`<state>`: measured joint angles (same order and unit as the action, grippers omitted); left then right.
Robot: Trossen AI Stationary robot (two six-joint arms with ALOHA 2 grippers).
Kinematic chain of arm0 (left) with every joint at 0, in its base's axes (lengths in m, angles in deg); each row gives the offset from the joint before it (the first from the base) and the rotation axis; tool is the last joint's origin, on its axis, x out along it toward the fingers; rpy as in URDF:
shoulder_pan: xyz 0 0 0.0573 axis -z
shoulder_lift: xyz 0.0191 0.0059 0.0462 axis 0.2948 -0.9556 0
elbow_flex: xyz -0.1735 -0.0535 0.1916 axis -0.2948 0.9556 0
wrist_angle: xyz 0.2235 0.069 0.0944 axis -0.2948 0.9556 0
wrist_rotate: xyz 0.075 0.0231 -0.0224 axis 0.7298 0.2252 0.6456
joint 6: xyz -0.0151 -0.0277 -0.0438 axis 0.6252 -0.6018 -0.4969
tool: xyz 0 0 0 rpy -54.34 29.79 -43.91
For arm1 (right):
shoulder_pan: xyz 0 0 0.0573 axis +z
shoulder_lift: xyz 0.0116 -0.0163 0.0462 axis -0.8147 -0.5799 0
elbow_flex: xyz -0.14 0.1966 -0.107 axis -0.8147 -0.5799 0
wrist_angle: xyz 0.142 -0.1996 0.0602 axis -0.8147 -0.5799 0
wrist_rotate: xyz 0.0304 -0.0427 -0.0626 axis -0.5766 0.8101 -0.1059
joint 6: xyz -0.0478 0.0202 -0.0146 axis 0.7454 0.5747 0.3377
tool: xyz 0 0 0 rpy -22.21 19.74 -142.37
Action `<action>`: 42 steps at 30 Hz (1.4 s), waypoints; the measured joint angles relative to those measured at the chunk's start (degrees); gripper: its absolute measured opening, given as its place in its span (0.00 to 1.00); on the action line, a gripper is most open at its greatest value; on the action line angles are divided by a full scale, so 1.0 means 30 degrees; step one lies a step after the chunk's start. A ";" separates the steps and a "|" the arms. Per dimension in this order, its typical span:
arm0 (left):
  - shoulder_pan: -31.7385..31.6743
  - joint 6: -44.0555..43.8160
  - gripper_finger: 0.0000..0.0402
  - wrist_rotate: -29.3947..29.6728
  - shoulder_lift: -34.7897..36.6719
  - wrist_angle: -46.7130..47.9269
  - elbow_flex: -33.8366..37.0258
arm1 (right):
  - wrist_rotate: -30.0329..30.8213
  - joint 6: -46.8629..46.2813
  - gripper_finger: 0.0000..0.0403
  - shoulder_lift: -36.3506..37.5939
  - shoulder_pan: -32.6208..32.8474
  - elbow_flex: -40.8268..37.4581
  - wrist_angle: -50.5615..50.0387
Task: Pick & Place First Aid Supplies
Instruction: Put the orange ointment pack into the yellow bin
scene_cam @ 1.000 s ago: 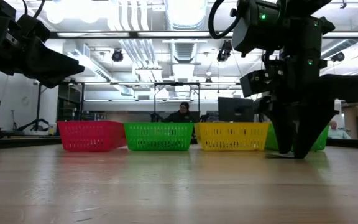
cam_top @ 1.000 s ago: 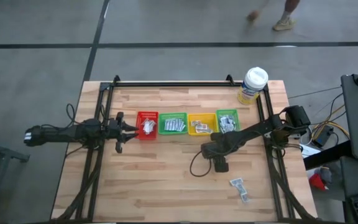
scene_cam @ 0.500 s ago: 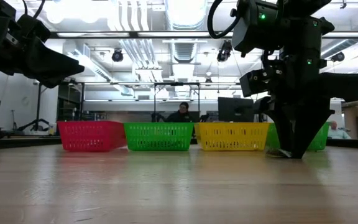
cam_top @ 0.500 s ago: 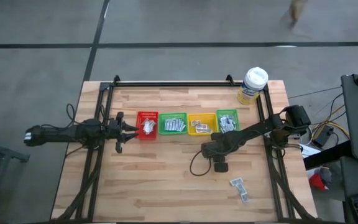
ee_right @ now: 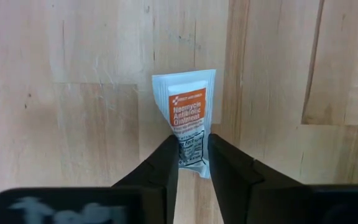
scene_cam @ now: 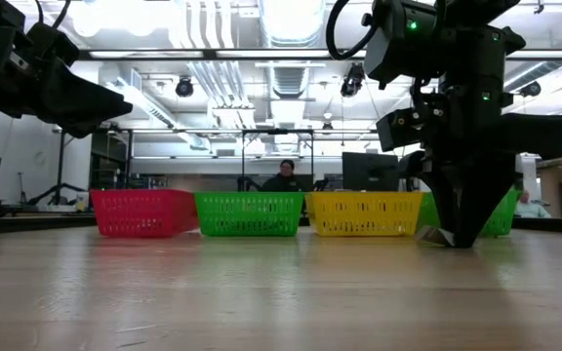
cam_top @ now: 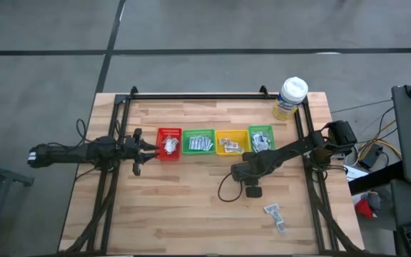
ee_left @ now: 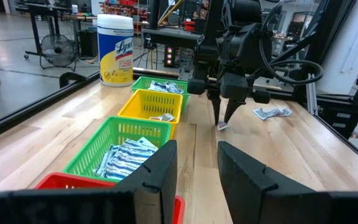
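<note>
Pick step: the right gripper (ee_right: 188, 163) pinches a white-orange antibiotic ointment sachet (ee_right: 185, 113) on the table, just in front of the yellow bin (cam_top: 230, 142); next, a straight lift, probably to that bin; the left gripper (ee_left: 196, 171) waits parted beside the red bin (cam_top: 168, 143).

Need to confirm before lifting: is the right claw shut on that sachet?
Yes. Right claw pinches the white-orange sachet at its end, on the table.

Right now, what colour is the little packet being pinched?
White packet with an orange label; right wrist view shows it best.
</note>
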<state>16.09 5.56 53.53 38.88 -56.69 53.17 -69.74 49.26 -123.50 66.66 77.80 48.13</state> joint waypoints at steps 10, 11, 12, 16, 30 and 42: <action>0.0007 0.0000 0.28 0.0000 0.0000 0.0000 0.0000 | -0.0026 0.0006 0.18 0.0614 0.0000 -0.0051 -0.0218; 0.0007 -0.0001 0.28 0.0001 0.0000 0.0000 0.0000 | -0.0074 0.0006 0.18 0.0777 0.0000 -0.0051 -0.0235; 0.0001 -0.0006 0.28 0.0000 0.0000 0.0000 0.0000 | -0.0114 0.0000 0.19 0.0976 0.0000 -0.0051 -0.0301; 0.0002 -0.0002 0.28 0.0000 0.0007 0.0000 0.0000 | -0.0131 -0.0431 0.19 0.1724 0.0000 -0.0044 -0.0334; 0.0000 -0.0007 0.28 0.0007 0.0007 -0.0007 0.0000 | 0.2692 0.1959 0.15 0.4865 -0.1366 0.1605 -0.0331; 0.0005 -0.0051 0.28 0.0001 -0.0029 -0.0034 0.0000 | 0.4051 0.7256 0.15 0.3360 -0.5332 0.4968 -0.1091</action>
<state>16.10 5.40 53.53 38.79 -56.79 53.17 -57.59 71.03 -113.42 50.66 92.70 44.86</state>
